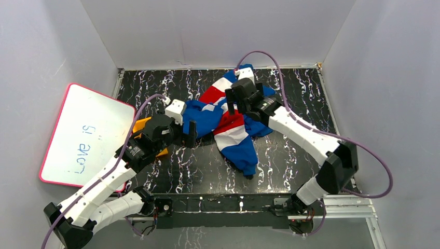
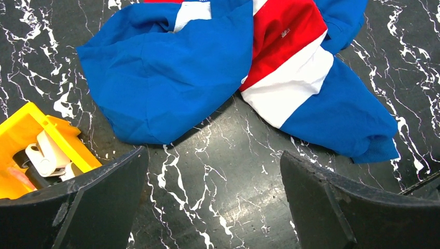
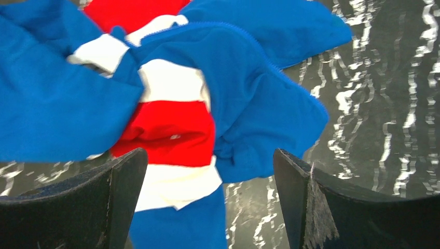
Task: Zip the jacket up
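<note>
Because the top view takes in the whole table (image 1: 290,150), only it shows the complete outline of the jacket (image 1: 236,140), which lies crumpled in the middle of the frame on the black marbled surface. Its long axis runs from the upper centre down to a narrow blue end pointing at the lower edge, and a blue flap sticks out to the left. That view alone also shows a pink-rimmed whiteboard (image 1: 83,135) leaning at the left.

The left wrist view shows the jacket (image 2: 171,67) filling its upper half. A yellow holder (image 2: 21,135) with a white roll sits at its lower left and is mostly hidden under the arm from above. The left claw (image 2: 211,155) is spread wide over bare table (image 2: 218,207), just short of the cloth, with nothing in it.

The right wrist view is the only one close enough to show a line of zip teeth (image 3: 270,65) along a blue edge of the jacket (image 3: 249,88). The right claw (image 3: 210,155) is also spread wide above the red and white stripes and grips nothing. Whether its tips touch the cloth cannot be told.

There is one jacket, one whiteboard, one yellow holder and two claws.
</note>
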